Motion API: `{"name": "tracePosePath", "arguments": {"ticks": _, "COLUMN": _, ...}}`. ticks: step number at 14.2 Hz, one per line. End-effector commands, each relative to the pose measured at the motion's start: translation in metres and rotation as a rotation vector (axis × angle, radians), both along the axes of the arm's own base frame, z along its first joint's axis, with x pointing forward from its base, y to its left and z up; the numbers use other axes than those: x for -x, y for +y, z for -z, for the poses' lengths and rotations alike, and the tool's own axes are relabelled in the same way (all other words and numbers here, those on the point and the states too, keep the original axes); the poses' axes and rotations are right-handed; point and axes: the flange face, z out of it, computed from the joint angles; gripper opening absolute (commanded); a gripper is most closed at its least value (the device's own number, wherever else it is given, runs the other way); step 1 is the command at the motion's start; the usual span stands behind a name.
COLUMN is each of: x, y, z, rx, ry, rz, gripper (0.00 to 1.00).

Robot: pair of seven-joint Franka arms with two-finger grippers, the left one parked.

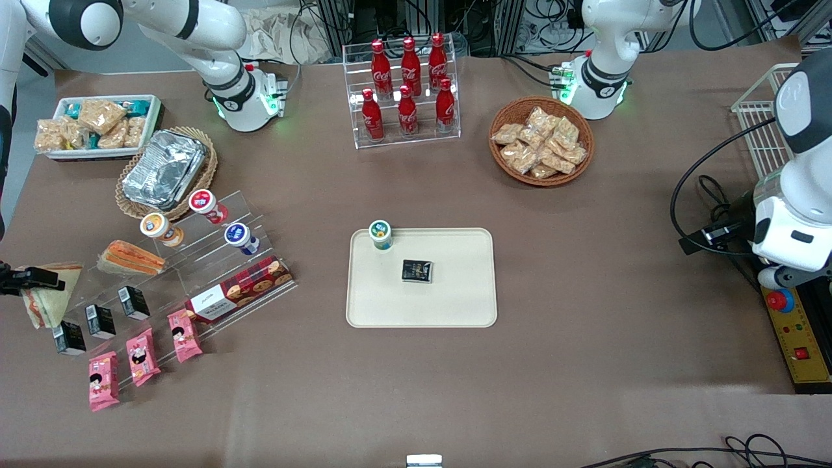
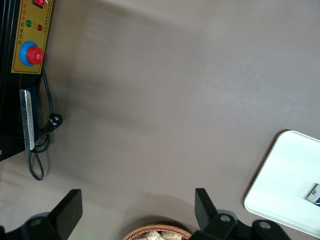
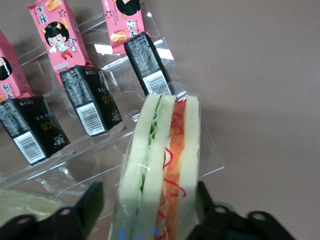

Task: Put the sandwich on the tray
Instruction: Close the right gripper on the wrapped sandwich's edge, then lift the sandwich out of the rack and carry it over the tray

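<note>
The sandwich (image 1: 52, 300), a triangular wedge in clear wrap with pale bread, hangs at the working arm's end of the table beside the clear acrylic shelf (image 1: 195, 260). My gripper (image 1: 36, 279) is shut on it. In the right wrist view the sandwich (image 3: 162, 165) stands between the black fingers (image 3: 90, 200) of the gripper (image 3: 148, 195), its red, orange and green filling edge facing out, above the shelf. The cream tray (image 1: 455, 305) lies flat mid-table, far toward the parked arm from the gripper. Its corner also shows in the left wrist view (image 2: 285, 175).
On the tray stand a small cup (image 1: 380, 234) and a black packet (image 1: 416, 270). The shelf holds a flatter orange sandwich (image 1: 130, 257), cups, black cartons (image 3: 90, 100), pink packs (image 3: 55, 35) and a cookie box (image 1: 240, 289). A foil-tray basket (image 1: 166, 170), cola rack (image 1: 406, 91) and snack basket (image 1: 541, 142) stand farther back.
</note>
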Motion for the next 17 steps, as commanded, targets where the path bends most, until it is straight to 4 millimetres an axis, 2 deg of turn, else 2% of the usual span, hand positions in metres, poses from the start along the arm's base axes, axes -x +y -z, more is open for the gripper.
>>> {"name": "tracePosePath", "arguments": {"ticks": 1, "x": 0.003, "y": 0.002, "z": -0.01, "rx": -0.023, "ry": -0.008, "rz": -0.01, "gripper": 0.47}}
{"name": "tracePosePath", "arguments": {"ticks": 3, "x": 0.004, "y": 0.005, "z": -0.018, "rx": -0.034, "ry": 0.009, "rz": -0.014, "gripper": 0.38}}
{"name": "tracePosePath", "arguments": {"ticks": 5, "x": 0.001, "y": 0.014, "z": -0.037, "rx": -0.051, "ry": 0.035, "rz": -0.029, "gripper": 0.38}}
{"name": "tracePosePath", "arguments": {"ticks": 7, "x": -0.005, "y": 0.025, "z": -0.065, "rx": -0.064, "ry": 0.052, "rz": -0.048, "gripper": 0.38}}
{"name": "tracePosePath", "arguments": {"ticks": 8, "x": -0.012, "y": 0.04, "z": -0.079, "rx": -0.069, "ry": 0.06, "rz": -0.073, "gripper": 0.38}}
{"name": "tracePosePath", "arguments": {"ticks": 9, "x": -0.016, "y": 0.056, "z": -0.101, "rx": -0.066, "ry": 0.053, "rz": -0.102, "gripper": 0.38}}
{"name": "tracePosePath", "arguments": {"ticks": 11, "x": -0.027, "y": 0.105, "z": -0.145, "rx": -0.056, "ry": 0.011, "rz": -0.185, "gripper": 0.38}}
{"name": "tracePosePath", "arguments": {"ticks": 13, "x": -0.036, "y": 0.163, "z": -0.17, "rx": -0.061, "ry": -0.028, "rz": -0.281, "gripper": 0.39}}
{"name": "tracePosePath", "arguments": {"ticks": 17, "x": -0.057, "y": 0.296, "z": -0.174, "rx": -0.093, "ry": -0.069, "rz": -0.488, "gripper": 0.39}}
